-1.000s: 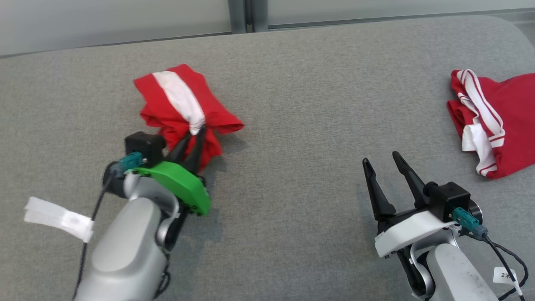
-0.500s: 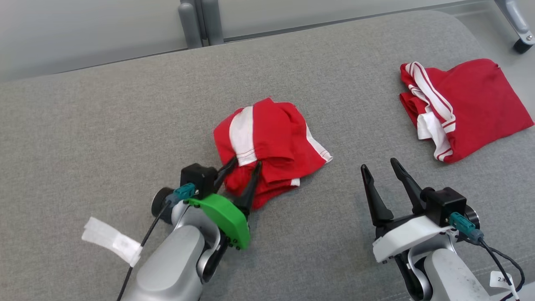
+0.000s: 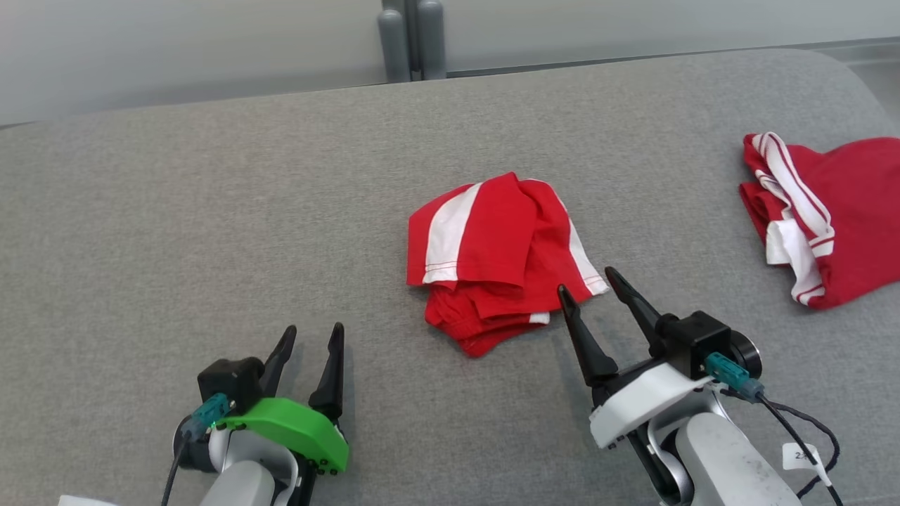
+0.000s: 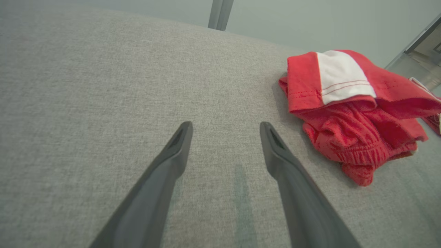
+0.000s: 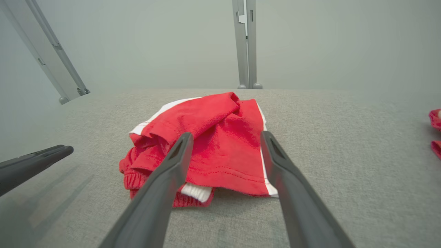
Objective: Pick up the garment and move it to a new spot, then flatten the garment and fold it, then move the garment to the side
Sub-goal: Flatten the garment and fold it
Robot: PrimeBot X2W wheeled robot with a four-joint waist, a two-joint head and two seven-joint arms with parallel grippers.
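The left gripper (image 3: 315,328) has let go of the red garment (image 3: 492,260) and drawn back. A second ago its fingers were pinched on the cloth. Now they stand spread with nothing between them, over the bare grey cushion (image 3: 176,211) at the lower left, well apart from the heap. The garment lies crumpled near the middle of the cushion, red with a broad white stripe on top and a gathered waistband bunched at its near edge. Just to its right, the right gripper (image 3: 586,280) points at it, jaws wide apart and empty, tips by the cloth's near right corner; whether they touch it I cannot tell. Far right, a second red garment (image 3: 844,211) with white striped trim lies near the cushion's edge.
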